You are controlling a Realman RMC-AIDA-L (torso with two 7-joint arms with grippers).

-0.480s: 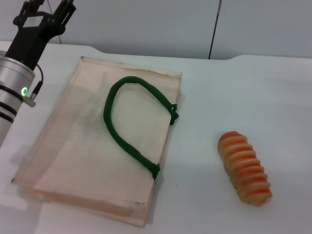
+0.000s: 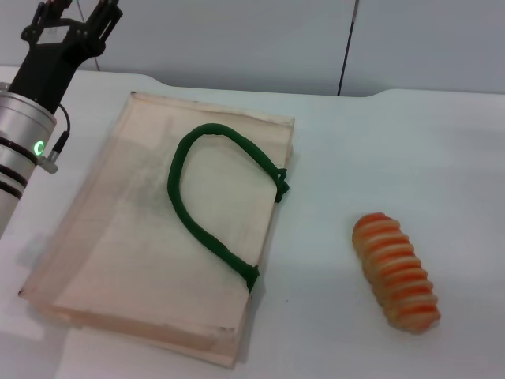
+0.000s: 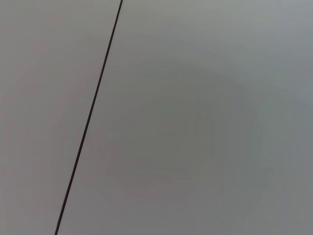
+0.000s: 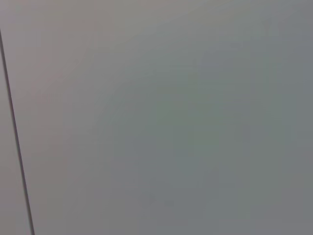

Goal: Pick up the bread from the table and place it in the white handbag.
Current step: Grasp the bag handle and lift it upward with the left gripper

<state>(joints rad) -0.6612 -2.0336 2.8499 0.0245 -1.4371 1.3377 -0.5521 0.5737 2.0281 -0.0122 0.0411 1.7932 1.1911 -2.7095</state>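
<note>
The bread (image 2: 396,271), an orange loaf with pale cream ridges, lies on the white table (image 2: 410,150) at the right front. The white handbag (image 2: 142,253) lies flat at the left, and its dark green rope handle (image 2: 207,197) loops across its top. My left gripper (image 2: 77,8) is raised at the far left, behind the bag's back left corner, with its tips cut off by the top edge of the head view. It is far from the bread. My right gripper is out of view. Both wrist views show only a grey wall.
A grey wall (image 2: 237,39) with a thin dark vertical seam (image 2: 347,47) stands behind the table. Bare tabletop lies between the bag and the bread.
</note>
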